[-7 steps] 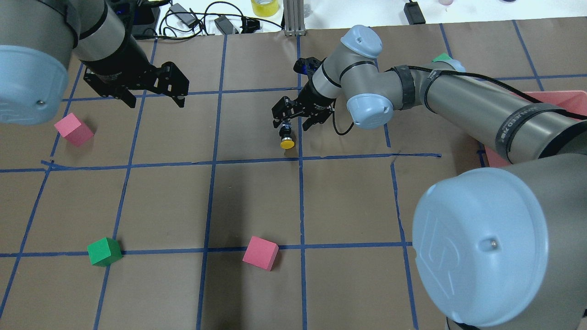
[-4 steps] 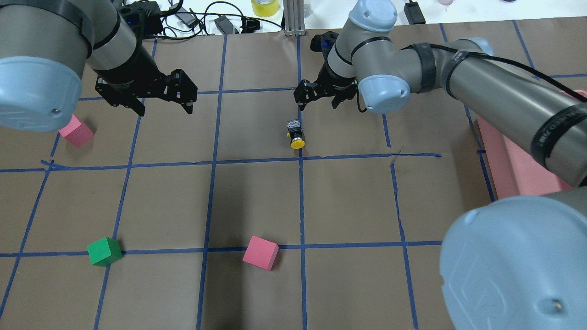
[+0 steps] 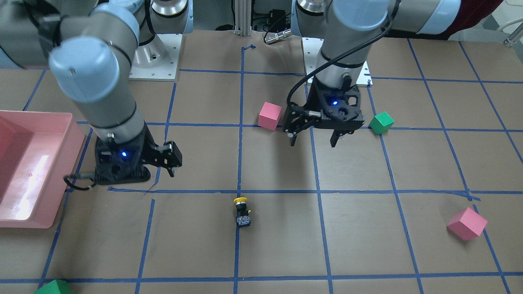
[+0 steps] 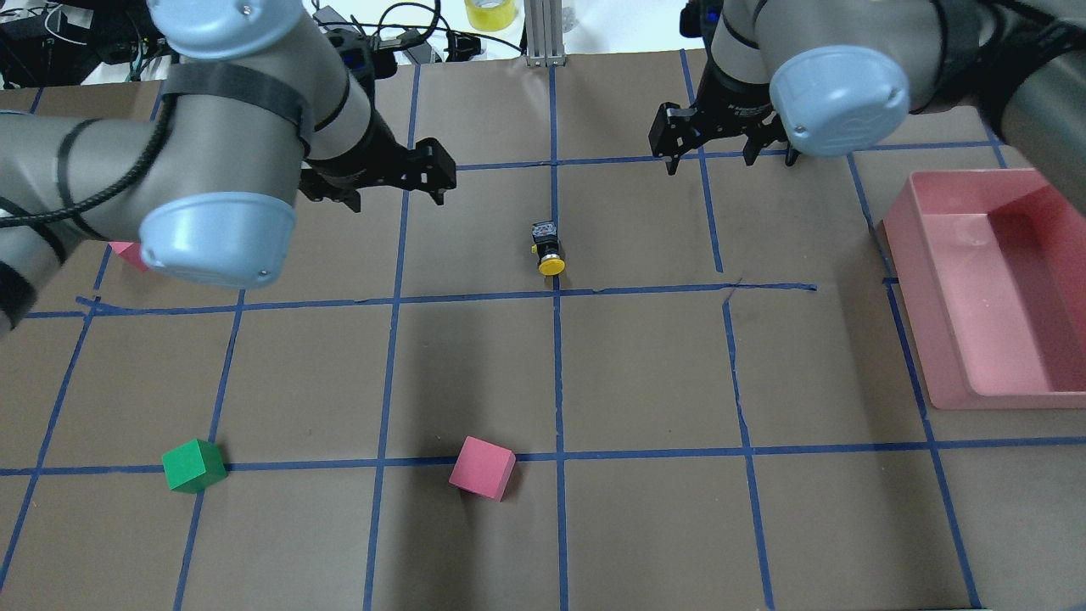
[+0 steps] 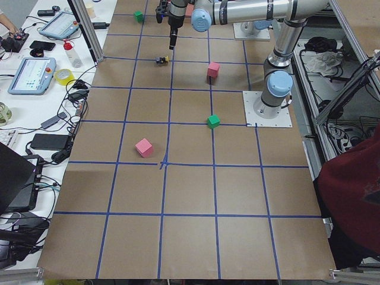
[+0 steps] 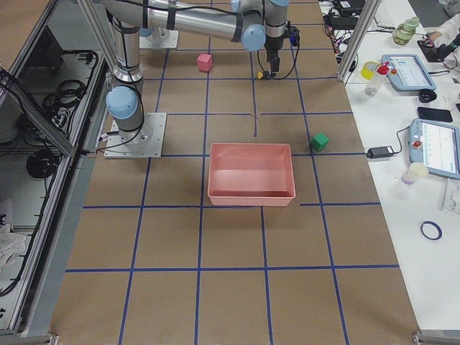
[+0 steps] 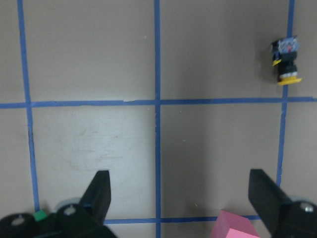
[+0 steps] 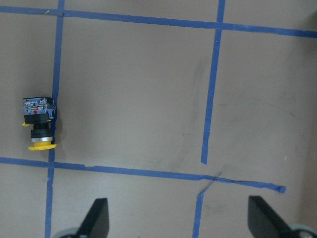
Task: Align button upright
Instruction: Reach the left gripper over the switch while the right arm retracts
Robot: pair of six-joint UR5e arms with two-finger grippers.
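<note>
The button (image 4: 547,248) lies on its side on the brown table at a blue tape line, base away from the robot and yellow cap toward it. It also shows in the front view (image 3: 242,212), the left wrist view (image 7: 286,62) and the right wrist view (image 8: 39,124). My left gripper (image 4: 397,202) is open and empty, raised to the button's left; it shows in the front view too (image 3: 313,142). My right gripper (image 4: 730,161) is open and empty, raised beyond and to the right of the button. Neither gripper touches it.
A pink bin (image 4: 925,339) stands at the right edge. A pink cube (image 4: 482,467) and a green cube (image 4: 193,465) sit near the front. Another pink cube (image 3: 466,223) sits at the far left, partly hidden by my left arm in the overhead view. Cables lie beyond the far edge.
My right gripper was above the button; it has drawn away and to the right. The button shifted slightly and lies on its side. My left gripper moved right, toward the middle.
</note>
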